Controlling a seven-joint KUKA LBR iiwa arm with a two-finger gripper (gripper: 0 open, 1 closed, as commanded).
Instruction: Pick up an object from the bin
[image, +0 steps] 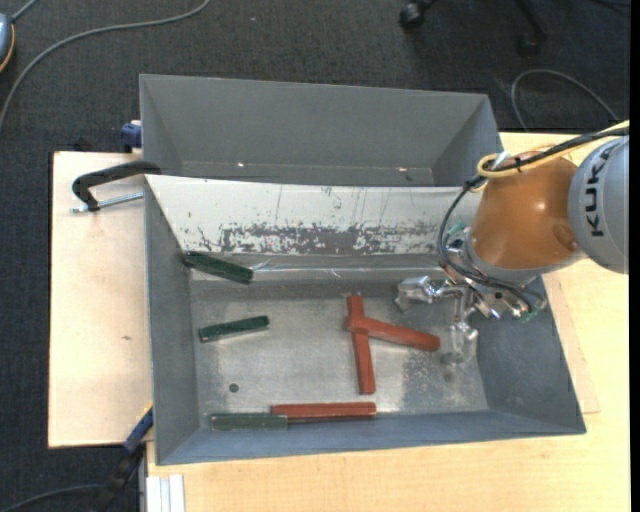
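My gripper (437, 320) hangs low in the right part of the bin, open, with one metal fingertip (411, 293) toward the back and the other (459, 346) toward the front. Two red sticks lie crossed just left of it. The flatter red stick (395, 333) points its right end into the gap between the fingers, lying across the top of the other red stick. The longer red stick (361, 345) runs front to back under it. Nothing is gripped.
A third red stick (322, 409) lies along the front wall, end to end with a dark green stick (248, 422). Another green stick (233, 328) lies at the left, and one more (217, 266) leans in the back left corner. The orange-covered wrist reaches in over the right wall.
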